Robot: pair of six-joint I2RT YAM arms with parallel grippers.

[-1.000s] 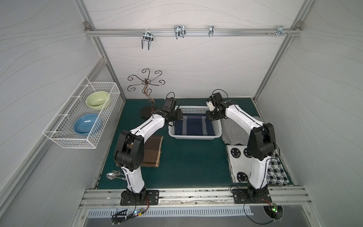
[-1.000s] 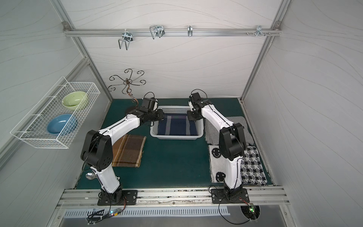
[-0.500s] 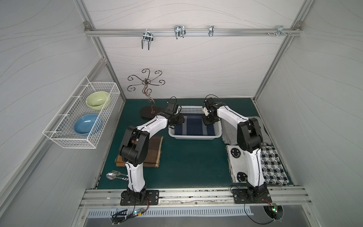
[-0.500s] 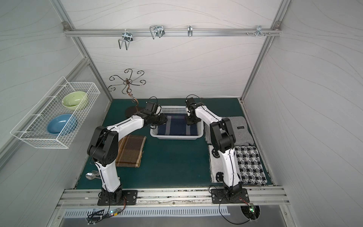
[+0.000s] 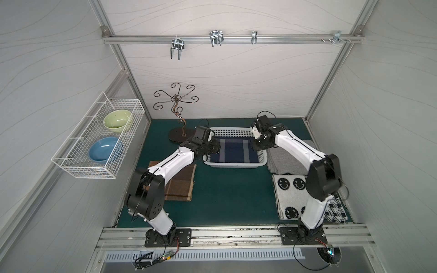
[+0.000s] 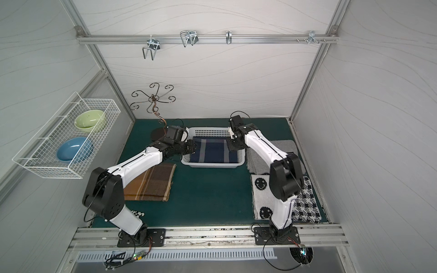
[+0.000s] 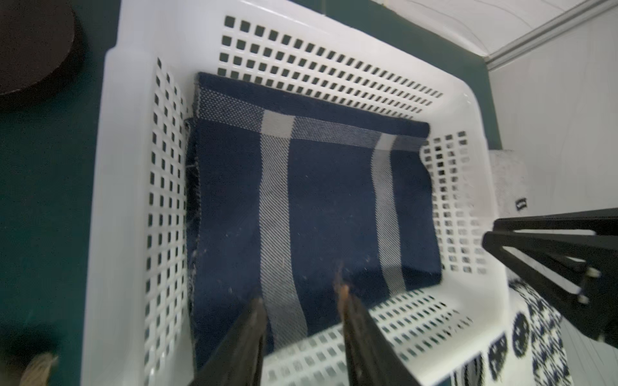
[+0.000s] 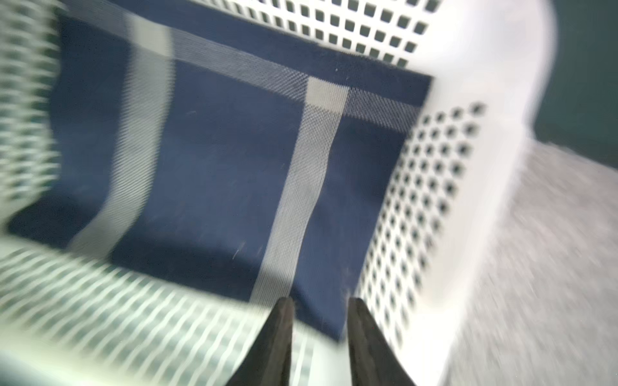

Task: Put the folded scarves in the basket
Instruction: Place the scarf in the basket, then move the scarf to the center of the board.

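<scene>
1. Two grippers of mine hang at the basket (image 5: pixel 233 165) (image 6: pixel 212 166), one at each short end, in both top views.
2. My left gripper (image 7: pixel 299 294) (image 5: pixel 214 149) sits over the basket's left end. Its fingers (image 7: pixel 247 334) stand moderately apart, and nothing is clamped between them.
3. My right gripper (image 8: pixel 321 300) (image 5: pixel 254 146) sits over the basket's right end. The right wrist view is smeared, but it shows a narrow gap between the fingers (image 8: pixel 277 334), with the cloth and the basket's white wall below them.
4. The folded scarf (image 5: pixel 234 151) (image 6: pixel 212 150), navy with pale stripes, lies flat inside the basket and covers most of its floor.
5. In the left wrist view the scarf (image 7: pixel 317 200) reaches the perforated walls (image 7: pixel 167 200), and one corner curls up a little against a short wall.
6. In the right wrist view the scarf (image 8: pixel 217 167) fills the floor beside the white rim (image 8: pixel 485 167).
7. A folded grey cloth (image 5: pixel 283 160) lies just beside the basket's right end.
8. A smiley-patterned cloth (image 5: pixel 288 196) lies nearer my base than the basket, on the right.
9. A brown plaid cloth (image 5: pixel 181 184) lies near the basket's front left corner, partly under my left arm.
10. A curly wire stand (image 5: pixel 176 111) rises just off the basket's back left corner.
11. A wall rack (image 5: pixel 94 141) with a green bowl (image 5: pixel 117 119) and a blue bowl (image 5: pixel 104 149) hangs well to the left of the basket.
</scene>
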